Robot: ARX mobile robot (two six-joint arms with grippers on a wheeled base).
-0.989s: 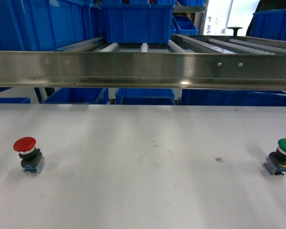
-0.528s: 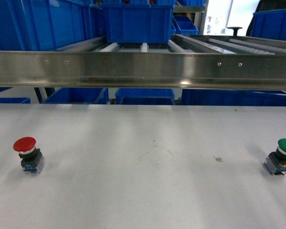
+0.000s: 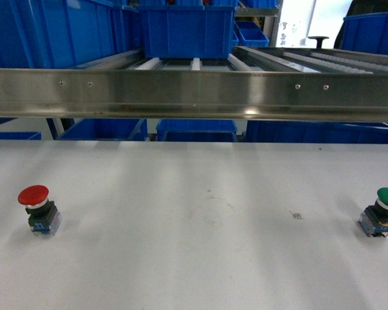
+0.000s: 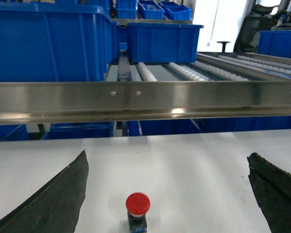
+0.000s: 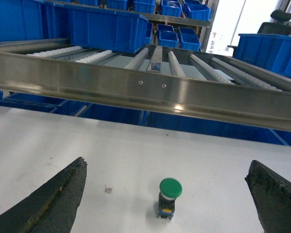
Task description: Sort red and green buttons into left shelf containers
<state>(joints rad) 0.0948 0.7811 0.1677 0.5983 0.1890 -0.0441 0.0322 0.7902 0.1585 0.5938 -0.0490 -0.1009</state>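
Both grippers (image 4: 167, 194) (image 5: 167, 194) spread wide above white table (image 3: 194, 258), steel roller shelf (image 3: 194, 93) behind.

Two push buttons stand on the worktop (image 3: 194, 271): one red button (image 3: 37, 208) and one green button (image 3: 381, 211) (well apart, each upright). Two pincers show, one per wrist view.

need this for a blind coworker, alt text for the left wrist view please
A red button stands upright on a white table, centred between the two spread black fingers of the open left gripper. Behind the table runs a steel rail, with large blue bins on roller shelves beyond.
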